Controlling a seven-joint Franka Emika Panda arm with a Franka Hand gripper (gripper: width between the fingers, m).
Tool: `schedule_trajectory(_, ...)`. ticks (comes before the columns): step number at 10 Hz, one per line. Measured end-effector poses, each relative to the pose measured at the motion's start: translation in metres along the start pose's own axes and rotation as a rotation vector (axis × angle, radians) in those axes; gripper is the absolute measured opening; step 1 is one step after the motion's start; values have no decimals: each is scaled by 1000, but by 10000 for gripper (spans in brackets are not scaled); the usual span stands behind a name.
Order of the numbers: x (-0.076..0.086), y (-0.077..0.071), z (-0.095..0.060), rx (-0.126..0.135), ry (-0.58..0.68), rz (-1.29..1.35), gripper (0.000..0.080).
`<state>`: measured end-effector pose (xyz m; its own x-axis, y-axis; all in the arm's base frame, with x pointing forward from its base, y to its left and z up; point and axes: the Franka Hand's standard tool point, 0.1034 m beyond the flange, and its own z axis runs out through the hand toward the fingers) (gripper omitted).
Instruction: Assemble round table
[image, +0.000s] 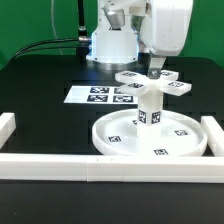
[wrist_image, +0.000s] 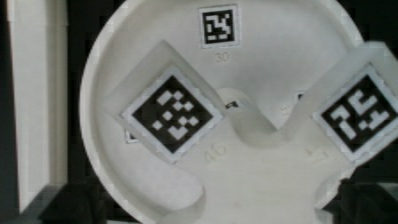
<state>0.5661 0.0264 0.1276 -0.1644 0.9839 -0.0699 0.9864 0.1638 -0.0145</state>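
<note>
Border rails (image: 100, 166) hemming the disc (image: 190, 141)

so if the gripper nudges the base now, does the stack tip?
Possibly. The base sits high on a narrow leg, so it looks top-heavy. The wide disc lies flat and should stay put. The parts look like rigid plastic, unlikely to flex.

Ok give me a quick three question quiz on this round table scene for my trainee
1. True or false: the cross-shaped base lies flat on the black table.
2. What does the leg stand on: A the round disc, B the marker board, C a border rail?
3. Fill in: the gripper is right above the ____.

Key: 1 false, it sits atop the upright leg. 2 A. 3 cross-shaped base.
</note>
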Motion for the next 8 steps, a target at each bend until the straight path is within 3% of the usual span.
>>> schedule_trajectory(4,18,-6,6,11,9,69,649)
schedule_trajectory(8,16,-13,19,34,8,73,649)
